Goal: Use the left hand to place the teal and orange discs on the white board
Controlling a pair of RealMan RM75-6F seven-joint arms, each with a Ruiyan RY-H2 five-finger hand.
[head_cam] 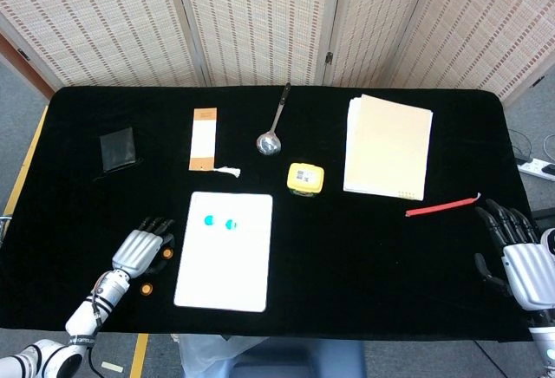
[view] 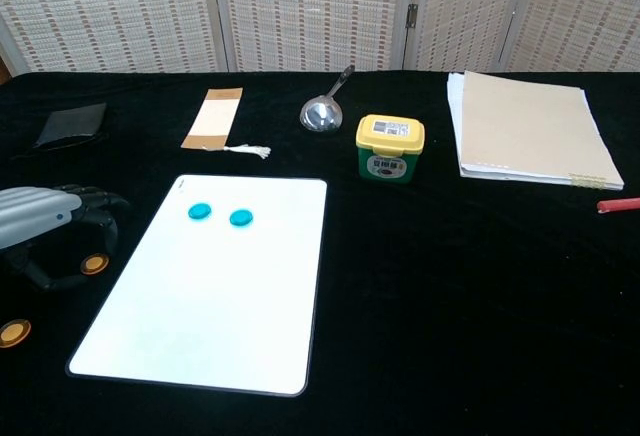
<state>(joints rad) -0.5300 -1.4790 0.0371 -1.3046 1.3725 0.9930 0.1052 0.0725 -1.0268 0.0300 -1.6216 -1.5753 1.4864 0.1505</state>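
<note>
Left of the white board, your left hand hovers curled over one orange disc, gripping nothing; right hand spread, idle

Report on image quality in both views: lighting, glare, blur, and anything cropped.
Head view: even, soft light, no hard shadows; the white board is bright but keeps its edges; the right hand sits at the frame edge. Chest view: sharp; the ladle shows a small highlight; the left hand is cut off at the left edge; the black tablecloth hides shadows.
</note>
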